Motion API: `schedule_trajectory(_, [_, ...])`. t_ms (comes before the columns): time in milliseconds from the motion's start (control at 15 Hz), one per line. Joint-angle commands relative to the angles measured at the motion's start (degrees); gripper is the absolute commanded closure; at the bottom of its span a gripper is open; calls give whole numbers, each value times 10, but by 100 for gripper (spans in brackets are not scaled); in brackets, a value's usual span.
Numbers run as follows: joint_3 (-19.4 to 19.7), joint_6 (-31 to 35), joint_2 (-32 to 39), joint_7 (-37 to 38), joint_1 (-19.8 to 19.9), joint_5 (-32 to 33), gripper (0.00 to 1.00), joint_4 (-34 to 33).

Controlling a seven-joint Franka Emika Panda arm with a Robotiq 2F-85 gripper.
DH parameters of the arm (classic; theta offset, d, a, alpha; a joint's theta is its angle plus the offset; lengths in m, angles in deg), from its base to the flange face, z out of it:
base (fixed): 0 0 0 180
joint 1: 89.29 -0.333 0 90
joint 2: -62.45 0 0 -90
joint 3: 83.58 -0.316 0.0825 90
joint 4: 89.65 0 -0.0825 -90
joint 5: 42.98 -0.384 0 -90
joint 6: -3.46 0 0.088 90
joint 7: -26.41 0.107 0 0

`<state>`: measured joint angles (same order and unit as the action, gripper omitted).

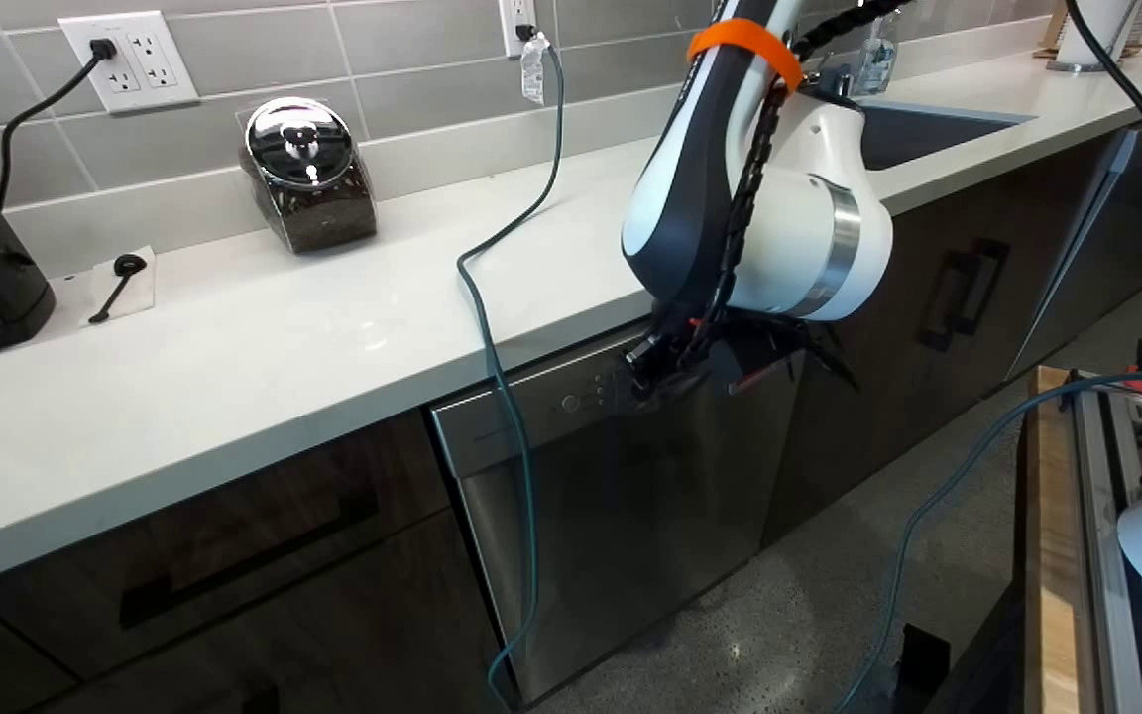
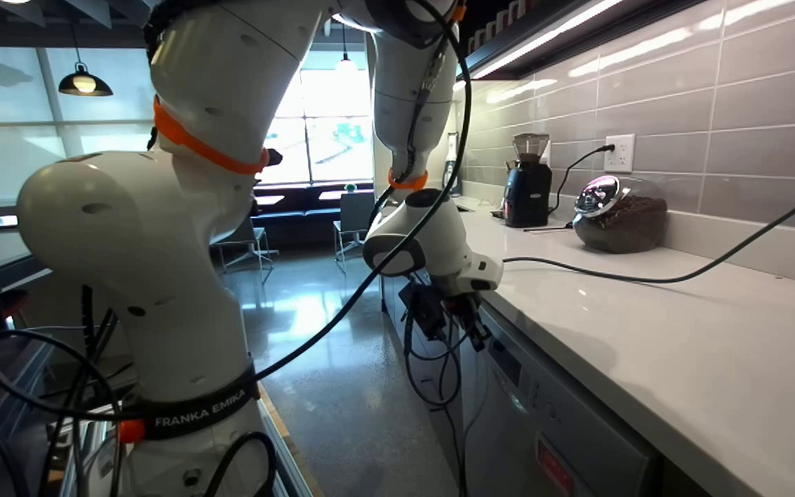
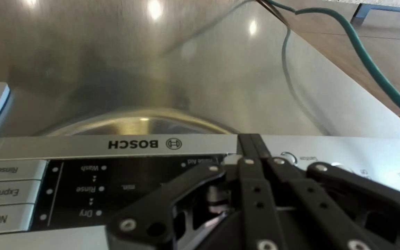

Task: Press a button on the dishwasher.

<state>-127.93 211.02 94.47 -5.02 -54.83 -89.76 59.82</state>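
wrist view | gripper: closed, empty | dishwasher: directly ahead of it, contact unclear

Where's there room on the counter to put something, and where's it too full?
There's bare counter between the glass jar and the front edge, reaching to the teal cable. It's crowded beside the coffee grinder, where a black spoon lies, and at the control panel of the dishwasher, where the closed gripper is.

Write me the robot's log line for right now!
target: dishwasher; end effector: closed, empty, in front of control strip; contact: cannot tell; press: unconfirmed
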Motion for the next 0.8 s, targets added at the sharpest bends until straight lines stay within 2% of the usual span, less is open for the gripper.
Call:
schedule_trajectory(0, [-31, 22, -1, 20, 34, 24, 100, 21])
schedule_trajectory(733, [-71, 23, 0, 18, 71, 30, 100, 31])
